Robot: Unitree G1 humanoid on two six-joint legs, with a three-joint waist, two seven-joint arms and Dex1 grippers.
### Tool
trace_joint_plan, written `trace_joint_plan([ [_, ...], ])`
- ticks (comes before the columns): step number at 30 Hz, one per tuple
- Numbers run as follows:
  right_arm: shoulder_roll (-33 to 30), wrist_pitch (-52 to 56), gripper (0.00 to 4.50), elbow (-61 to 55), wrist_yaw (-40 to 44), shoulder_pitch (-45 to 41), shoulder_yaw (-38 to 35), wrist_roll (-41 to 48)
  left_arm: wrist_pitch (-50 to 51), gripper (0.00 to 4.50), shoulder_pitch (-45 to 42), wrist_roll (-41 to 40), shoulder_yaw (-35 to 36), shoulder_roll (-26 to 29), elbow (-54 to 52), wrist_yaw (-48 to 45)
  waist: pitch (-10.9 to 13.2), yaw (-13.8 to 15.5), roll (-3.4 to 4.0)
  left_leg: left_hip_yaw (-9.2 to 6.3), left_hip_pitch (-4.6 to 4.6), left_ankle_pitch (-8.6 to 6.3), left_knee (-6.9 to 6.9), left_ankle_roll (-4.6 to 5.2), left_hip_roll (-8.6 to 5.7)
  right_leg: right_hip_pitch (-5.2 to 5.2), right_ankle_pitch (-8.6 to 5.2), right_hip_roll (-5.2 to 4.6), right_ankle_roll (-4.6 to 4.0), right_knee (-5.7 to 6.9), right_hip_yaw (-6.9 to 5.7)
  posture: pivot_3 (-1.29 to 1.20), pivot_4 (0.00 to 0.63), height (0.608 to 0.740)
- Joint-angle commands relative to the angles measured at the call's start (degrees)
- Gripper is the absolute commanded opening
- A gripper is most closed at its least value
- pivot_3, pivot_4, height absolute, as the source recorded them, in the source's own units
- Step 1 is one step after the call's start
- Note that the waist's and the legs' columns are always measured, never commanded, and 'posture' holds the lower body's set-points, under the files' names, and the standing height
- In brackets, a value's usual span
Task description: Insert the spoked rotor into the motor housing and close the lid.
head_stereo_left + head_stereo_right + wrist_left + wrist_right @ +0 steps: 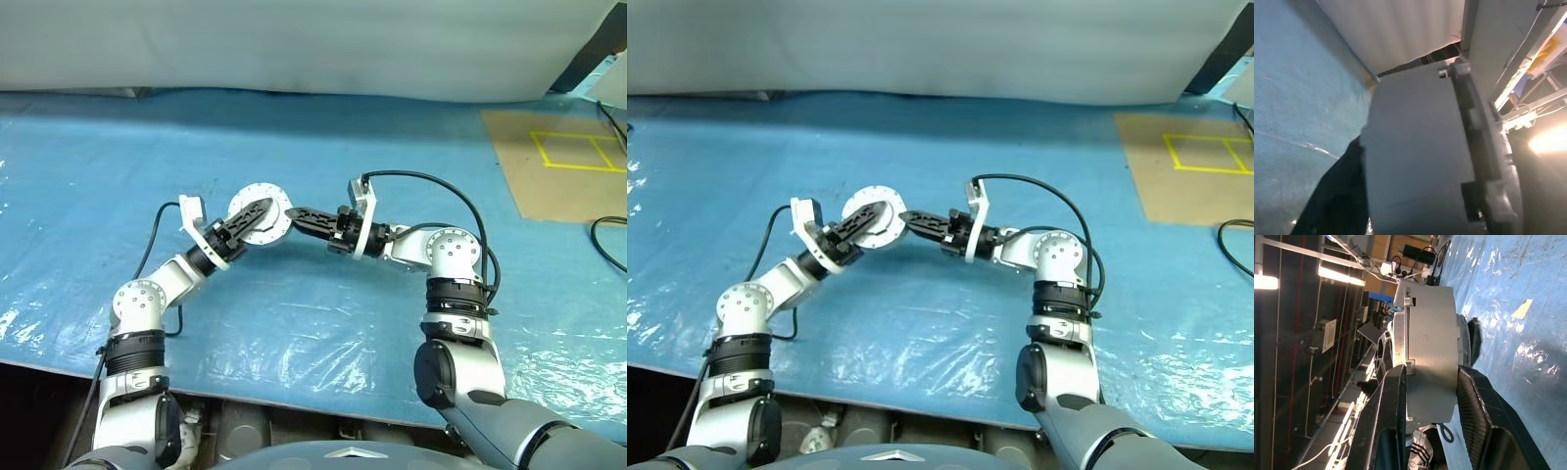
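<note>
Above the blue plastic-covered counter, the round silver motor housing with its bolt-holed flat face hangs face up between both arms, pinched across its thickness by the right pincer. The left pincer lies across the near face, half spread; whether it grips is unclear. Windings, spoked rotor and lid cannot be made out, so assembly state is hidden.

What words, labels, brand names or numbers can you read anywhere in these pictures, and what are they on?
None can be read.
The motor housing, held between the right gripper fingers, bears no legible marking.
The yellow lines on the brown board form a square outline, not text.
A sheet on a dark wall is too small to read.
</note>
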Motion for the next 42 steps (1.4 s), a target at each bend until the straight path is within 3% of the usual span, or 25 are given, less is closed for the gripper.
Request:
trace_joint_plan([
  [1,0.9,-0.6,1.11,-3.2,1.1,-0.9,-0.1,3.5,-1.2,2.64,-0.8,1.8,-0.9,0.2,-1.2,0.6,0.0,0.0,0.0,0.0,0.01,0.0,0.01,0.0,0.0,0.0,0.0,0.0,0.0,0.02,0.0,0.0,0.15,0.74],
  [5,0.9,-0.6,1.11,-3.5,1.2,-0.7,0.9,3.0,0.1,2.63,0.7,-0.5,-1.0,0.5,-3.3,-3.0,0.0,-0.1,0.0,0.0,0.02,0.0,0.05,0.0,0.0,0.0,0.0,0.0,0.0,0.05,0.01,0.0,0.15,0.74],
  [12,0.4,-4.5,1.11,-5.9,-0.1,0.5,3.3,0.5,-1.3,2.63,0.7,2.1,-1.6,0.9,-2.6,-1.8,0.0,0.0,0.0,-0.01,0.01,0.0,0.07,0.0,0.0,0.02,0.0,-0.01,0.0,0.05,0.0,0.0,0.15,0.74],
  [18,0.1,-3.3,3.1,-4.1,0.0,0.1,2.8,2.6,-4.0,2.58,-1.2,3.4,-0.2,0.2,-0.5,-1.1,0.0,0.0,0.0,-0.02,0.03,0.0,0.12,0.0,0.0,0.07,0.02,-0.01,0.03,0.07,0.0,0.0,0.15,0.74],
  [22,-0.1,-4.0,3.1,-3.3,-0.4,0.0,2.3,2.7,-7.7,2.58,-3.6,3.1,3.3,-0.4,2.1,0.9,0.0,0.0,0.0,-0.04,0.01,0.0,0.16,0.01,0.0,0.07,0.02,-0.01,0.03,0.1,0.0,0.0,0.15,0.74],
  [29,-0.5,-4.6,3.1,-2.9,-1.0,0.0,2.5,2.5,-24.5,2.58,-8.8,7.7,12.8,1.5,11.3,8.8,0.0,-0.4,0.0,-0.06,0.07,0.0,0.25,0.0,0.02,0.07,0.03,0.02,0.01,0.23,0.01,0.0,0.15,0.74],
  [33,-0.7,-5.3,3.1,-2.2,-0.9,-0.1,3.2,1.8,-29.4,2.58,-10.1,12.4,13.5,4.6,18.1,9.3,0.0,0.0,-0.01,-0.07,0.04,0.0,0.26,0.01,0.01,0.08,0.04,0.0,0.02,0.18,0.0,0.0,0.15,0.74],
  [42,-1.4,-6.5,3.1,-1.2,-0.6,-0.5,4.6,1.6,-35.2,2.58,-12.9,19.3,13.2,5.6,28.4,10.5,0.0,0.5,-0.06,-0.09,-0.04,0.01,0.36,0.01,0.02,0.11,0.08,-0.04,0.09,0.21,-0.04,0.0,0.15,0.74],
])
